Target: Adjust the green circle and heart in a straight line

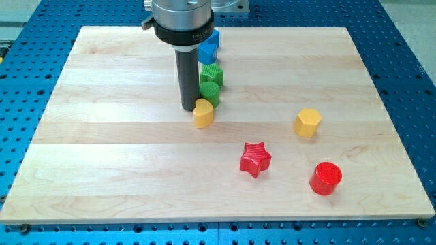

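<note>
- Green circle [210,92] sits near the counter's [102,170] top centre, just right of the rod, partly behind it.
- Yellow heart [203,113] is directly below the circle toward the view's bottom, touching or nearly so; can't tell which.
- Another green block [212,74], ribbed, shape unclear, sits just above the circle; blue block [208,49] above that, mostly in view.
- These four make a rough column, leaning slightly to the view's right going up.
- Progress, my read: circle & heart look close to lined up already; heart is a bit left of the circle, so a small nudge seems left, if any.
- My tip [189,109] rests on the counter just left of the heart, touching or almost. No end effector as such: plain rod, nothing to open or close.
- Well apart, on the view's right: yellow hexagon-ish block [308,123], red star [255,159], red cylinder [325,178].
- Hidden: circle's left edge behind rod; part of a second blue block behind the arm's collar.
</note>
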{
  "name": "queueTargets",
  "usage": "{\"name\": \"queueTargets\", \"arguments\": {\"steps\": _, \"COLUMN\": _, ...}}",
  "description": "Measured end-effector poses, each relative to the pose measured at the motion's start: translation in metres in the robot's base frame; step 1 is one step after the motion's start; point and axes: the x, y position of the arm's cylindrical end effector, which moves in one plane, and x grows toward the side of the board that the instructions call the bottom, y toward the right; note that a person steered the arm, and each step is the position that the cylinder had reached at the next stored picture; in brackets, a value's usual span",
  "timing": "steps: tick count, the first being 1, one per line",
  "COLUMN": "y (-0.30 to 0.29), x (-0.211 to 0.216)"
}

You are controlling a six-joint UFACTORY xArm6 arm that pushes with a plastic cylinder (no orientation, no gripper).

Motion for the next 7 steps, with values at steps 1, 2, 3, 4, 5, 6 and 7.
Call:
{"name": "queueTargets", "arguments": {"steps": 1, "y": 0.001, "x": -0.005}}
{"name": "queueTargets", "arguments": {"steps": 2, "y": -0.029, "x": 0.023}}
{"name": "queueTargets", "arguments": {"steps": 3, "y": -0.027, "x": 0.039}}
{"name": "queueTargets", "arguments": {"steps": 4, "y": -0.012, "x": 0.039}}
{"name": "queueTargets", "arguments": {"steps": 5, "y": 0.008, "x": 0.039}}
{"name": "queueTargets", "arguments": {"steps": 6, "y": 0.016, "x": 0.039}}
{"name": "queueTargets", "arguments": {"steps": 7, "y": -0.006, "x": 0.063}}
